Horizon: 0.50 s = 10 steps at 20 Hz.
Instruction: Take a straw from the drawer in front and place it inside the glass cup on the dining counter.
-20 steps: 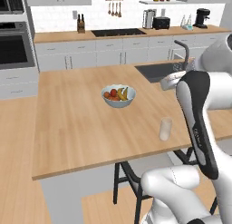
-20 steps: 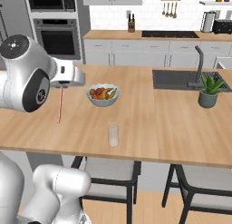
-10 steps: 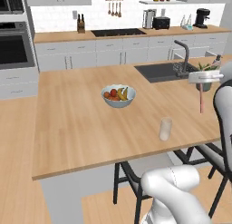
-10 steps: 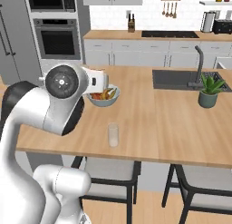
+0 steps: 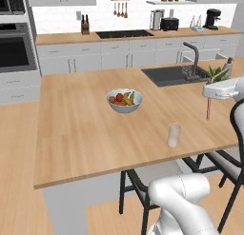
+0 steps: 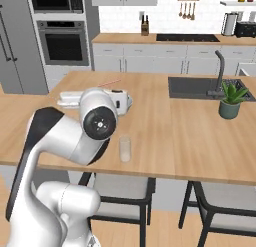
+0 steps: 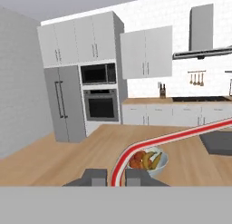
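While the straw [image 7: 168, 136] curved from the bottom centre of the hand view out to its right edge, it sat pinched between the dark fingertips of the gripper [image 7: 111, 177]. At the right edge of the left base view it hung over the dining counter [image 5: 81, 134]. Left of it, lower centre, stood the glass cup [image 5: 174, 135]; the fruit bowl [image 5: 124, 100] sat mid-frame.
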{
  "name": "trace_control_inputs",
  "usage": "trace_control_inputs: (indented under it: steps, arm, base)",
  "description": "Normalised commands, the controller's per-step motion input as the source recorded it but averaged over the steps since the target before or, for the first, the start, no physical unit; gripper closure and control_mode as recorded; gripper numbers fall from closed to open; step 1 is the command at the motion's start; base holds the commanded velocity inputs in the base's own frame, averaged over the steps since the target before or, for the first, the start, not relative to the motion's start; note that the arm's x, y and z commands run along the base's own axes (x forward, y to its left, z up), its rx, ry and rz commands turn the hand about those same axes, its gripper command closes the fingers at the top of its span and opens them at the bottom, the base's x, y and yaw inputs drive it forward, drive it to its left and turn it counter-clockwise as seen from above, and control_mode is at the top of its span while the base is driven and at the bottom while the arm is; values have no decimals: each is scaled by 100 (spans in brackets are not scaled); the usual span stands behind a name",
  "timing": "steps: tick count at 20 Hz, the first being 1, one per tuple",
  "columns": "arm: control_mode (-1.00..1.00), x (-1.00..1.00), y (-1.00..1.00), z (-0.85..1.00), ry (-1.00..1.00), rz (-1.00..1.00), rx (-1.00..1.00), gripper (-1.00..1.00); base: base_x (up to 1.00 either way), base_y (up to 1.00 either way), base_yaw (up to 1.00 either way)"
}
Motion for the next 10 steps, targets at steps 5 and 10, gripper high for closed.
trace_control_inputs:
  steps: [5,10]
  arm:
    - [-100,0,1,-40,0,0,-1,100]
    - [-100,26,5,-42,0,0,0,100]
  base:
    - [0,0,0]
    - [0,0,0]
